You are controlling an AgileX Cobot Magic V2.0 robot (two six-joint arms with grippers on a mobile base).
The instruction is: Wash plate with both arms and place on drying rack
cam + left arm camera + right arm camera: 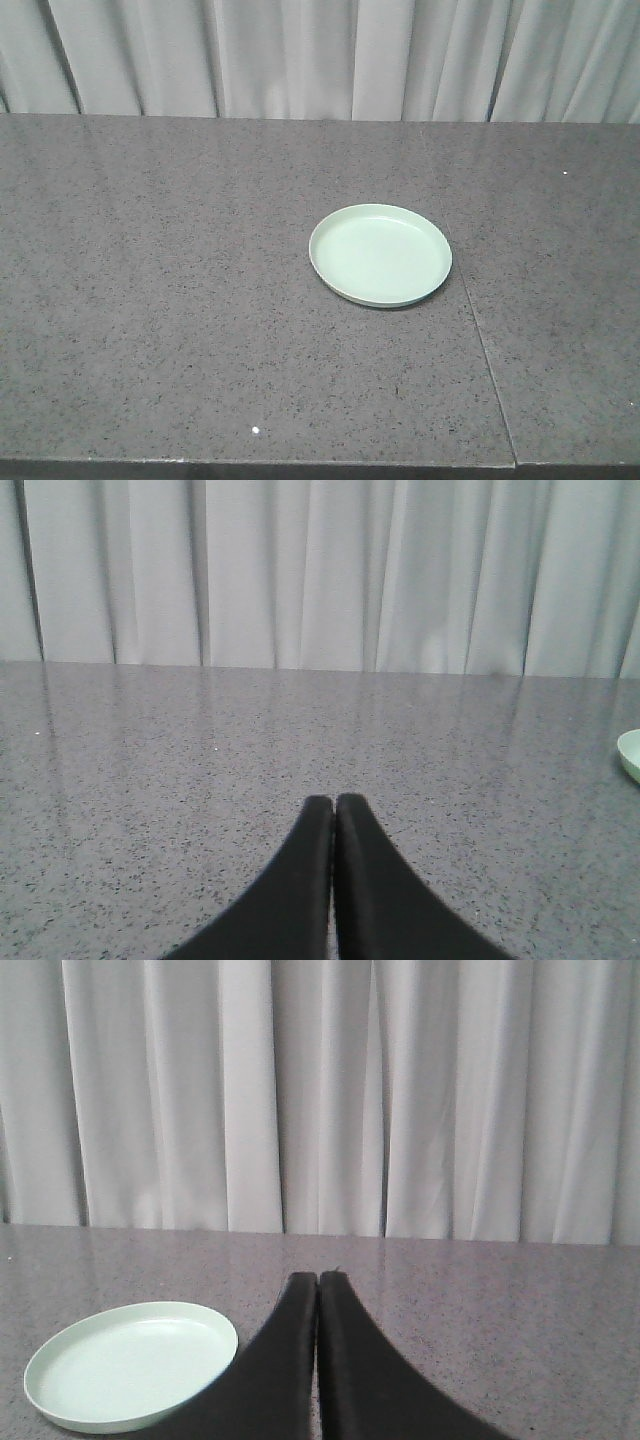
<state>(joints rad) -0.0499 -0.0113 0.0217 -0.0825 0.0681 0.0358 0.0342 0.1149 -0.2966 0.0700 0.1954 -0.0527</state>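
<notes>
A speckled dark grey stone tabletop fills the front view from side to side. A wall of pale grey pleated curtain hangs along its far edge. The near edge shows as a thin dark strip along the bottom of the picture.

A round pale mint-green plate lies flat and upright on the tabletop, a little right of centre and about midway between the far and near edges. It has bare stone all around it. A thin straight seam runs across the tabletop from the far edge to the near edge, passing just beside the plate's right rim. The plate lies wholly on the left of this seam, and nothing rests in it.

In the left wrist view, the left fingers are black and tapered, pressed together tip to tip with nothing between them. They point across a broad stretch of bare tabletop toward the curtain. Only a sliver of the plate shows at the right border, well apart from the fingertips.

In the right wrist view, the right fingers are likewise clenched and hold nothing. The plate sits to their left, near them. The dark outline of one finger covers the plate's near right rim, and the picture does not show whether they touch. To the right of the fingers the tabletop runs bare to the curtain.
</notes>
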